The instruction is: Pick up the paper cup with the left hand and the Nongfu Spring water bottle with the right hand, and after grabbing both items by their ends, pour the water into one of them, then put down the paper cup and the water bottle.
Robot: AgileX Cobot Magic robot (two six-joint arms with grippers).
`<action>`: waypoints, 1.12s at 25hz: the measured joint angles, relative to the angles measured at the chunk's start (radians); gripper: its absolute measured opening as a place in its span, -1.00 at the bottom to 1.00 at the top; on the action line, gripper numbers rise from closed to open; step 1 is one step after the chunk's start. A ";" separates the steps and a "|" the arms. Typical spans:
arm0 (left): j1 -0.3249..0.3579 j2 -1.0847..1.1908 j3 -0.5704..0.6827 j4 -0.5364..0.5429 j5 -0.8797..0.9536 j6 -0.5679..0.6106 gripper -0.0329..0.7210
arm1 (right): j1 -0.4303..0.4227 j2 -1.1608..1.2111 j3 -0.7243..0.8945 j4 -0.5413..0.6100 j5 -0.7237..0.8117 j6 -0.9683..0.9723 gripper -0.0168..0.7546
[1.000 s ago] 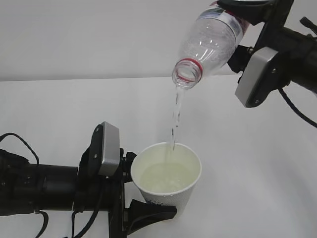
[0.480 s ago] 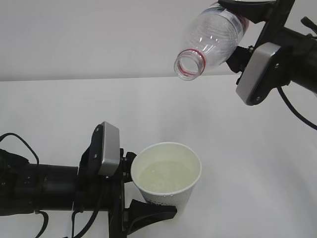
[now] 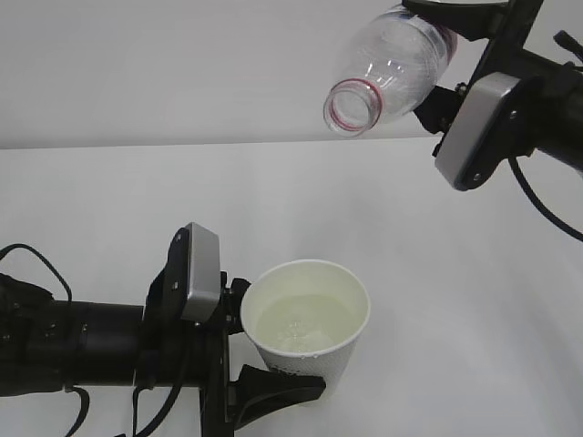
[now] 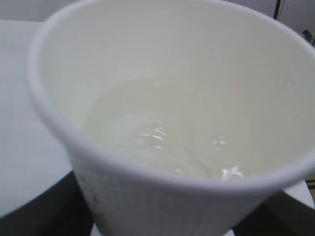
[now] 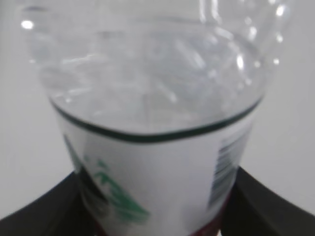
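While bottle hangs tilted, neck down-left, no stream falls. Paper cup point(image 3: 308, 330) upright near front edge of table point(image 3: 109, 200), holds water point(image 3: 301, 325) partway up cream inside, surface rippled. Left hand point(image 3: 239, 350) fingers clamp cup base. Nongfu Spring water bottle point(image 3: 387, 68) high above cup, toward right, looks drained, droplets inside; open mouth with red ring. Right hand point(image 3: 455, 41) fingers grip its labelled end.
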 joint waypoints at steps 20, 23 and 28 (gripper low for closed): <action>0.000 0.000 0.000 -0.002 0.002 0.000 0.51 | 0.000 0.000 0.000 0.006 0.000 0.131 0.29; 0.000 0.000 0.000 -0.002 0.002 0.000 0.51 | 0.000 0.000 0.000 0.008 0.000 0.149 0.29; 0.000 0.000 0.000 -0.002 0.002 0.000 0.51 | 0.000 0.000 0.000 0.014 0.000 0.186 0.29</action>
